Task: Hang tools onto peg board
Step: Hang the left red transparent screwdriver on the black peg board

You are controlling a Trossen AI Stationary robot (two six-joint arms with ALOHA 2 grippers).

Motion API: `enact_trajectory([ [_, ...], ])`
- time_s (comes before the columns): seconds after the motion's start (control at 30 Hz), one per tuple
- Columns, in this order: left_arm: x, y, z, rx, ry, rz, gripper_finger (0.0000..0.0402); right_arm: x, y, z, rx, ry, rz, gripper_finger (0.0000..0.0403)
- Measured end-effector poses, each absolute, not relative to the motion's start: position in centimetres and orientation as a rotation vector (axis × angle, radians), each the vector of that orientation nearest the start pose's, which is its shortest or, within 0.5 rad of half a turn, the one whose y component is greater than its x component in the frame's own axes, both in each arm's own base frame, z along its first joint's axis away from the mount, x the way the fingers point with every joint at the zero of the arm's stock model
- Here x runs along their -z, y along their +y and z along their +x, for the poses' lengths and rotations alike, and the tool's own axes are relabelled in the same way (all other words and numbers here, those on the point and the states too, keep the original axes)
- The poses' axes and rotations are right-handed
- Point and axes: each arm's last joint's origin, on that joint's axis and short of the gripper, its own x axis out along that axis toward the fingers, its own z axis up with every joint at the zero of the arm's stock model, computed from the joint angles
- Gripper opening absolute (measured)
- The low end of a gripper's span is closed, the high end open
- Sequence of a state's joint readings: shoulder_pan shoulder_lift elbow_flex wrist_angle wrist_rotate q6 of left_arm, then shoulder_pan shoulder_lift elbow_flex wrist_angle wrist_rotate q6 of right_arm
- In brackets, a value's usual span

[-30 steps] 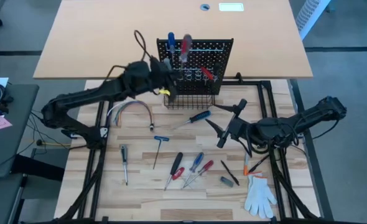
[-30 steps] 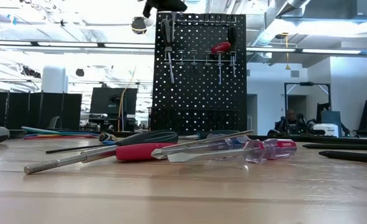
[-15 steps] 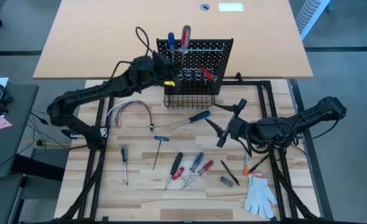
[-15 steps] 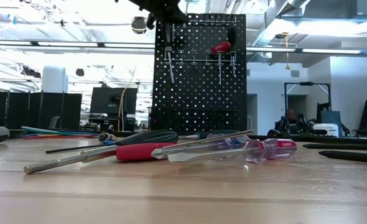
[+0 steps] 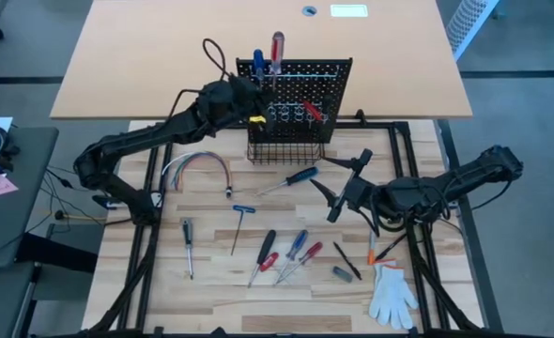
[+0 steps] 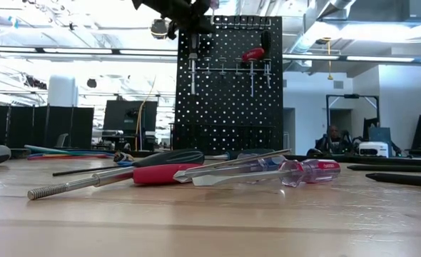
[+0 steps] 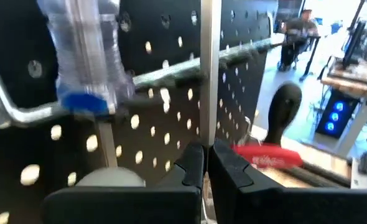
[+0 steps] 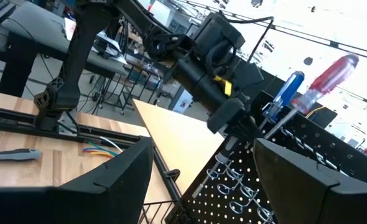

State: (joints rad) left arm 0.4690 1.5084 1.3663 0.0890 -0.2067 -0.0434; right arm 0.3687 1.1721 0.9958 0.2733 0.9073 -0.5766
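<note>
The left end effector (image 5: 254, 97) is at the upper left of the peg board (image 5: 324, 80), its fingers pressed together on the thin metal shaft (image 7: 207, 74) of a red-handled screwdriver (image 5: 277, 47), whose handle stands up above the board's top edge just beside a blue-handled screwdriver (image 5: 257, 64) already hanging there. Compared with a second ago, the left arm has moved farther toward the board and the red handle sits higher and more upright; in the low view the end effector (image 6: 189, 18), earlier only a dark tip at the board's top, now reaches well across its upper left corner. A second red-handled tool (image 6: 252, 54) hangs on the board to the right, unchanged. The right end effector (image 5: 338, 192) hovers with its fingers spread wide over the surface in front of the board, holding nothing, exactly where it was. The loose tools (image 5: 286, 253) on the surface, the loop of coloured wires (image 5: 197, 164) and the white glove (image 5: 391, 293) have not shifted.
</note>
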Motion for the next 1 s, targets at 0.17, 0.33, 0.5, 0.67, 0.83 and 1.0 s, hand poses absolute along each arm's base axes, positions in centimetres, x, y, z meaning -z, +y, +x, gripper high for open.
enact_trajectory([
  [0.17,-38.1,16.8,31.4,-0.688,0.045,-0.066,0.0000,-37.1,7.0,24.6,0.544,0.079,-0.505,0.0286],
  [0.33,-37.6,17.1,31.7,-0.705,0.053,-0.073,0.0000,-37.0,7.0,24.6,0.542,0.084,-0.508,0.0286],
  [0.5,-37.2,17.3,32.0,-0.721,0.065,-0.084,0.0006,-37.0,7.0,24.6,0.542,0.085,-0.509,0.0286],
  [0.67,-36.4,17.5,32.4,-0.737,0.092,-0.094,0.0009,-37.0,7.0,24.6,0.542,0.084,-0.509,0.0286],
  [0.83,-35.7,17.4,32.4,-0.736,0.095,-0.101,0.0011,-37.0,7.0,24.6,0.542,0.084,-0.509,0.0286],
  [1.0,-35.5,17.4,32.4,-0.734,0.118,-0.104,0.0041,-37.0,7.0,24.6,0.542,0.084,-0.509,0.0286],
])
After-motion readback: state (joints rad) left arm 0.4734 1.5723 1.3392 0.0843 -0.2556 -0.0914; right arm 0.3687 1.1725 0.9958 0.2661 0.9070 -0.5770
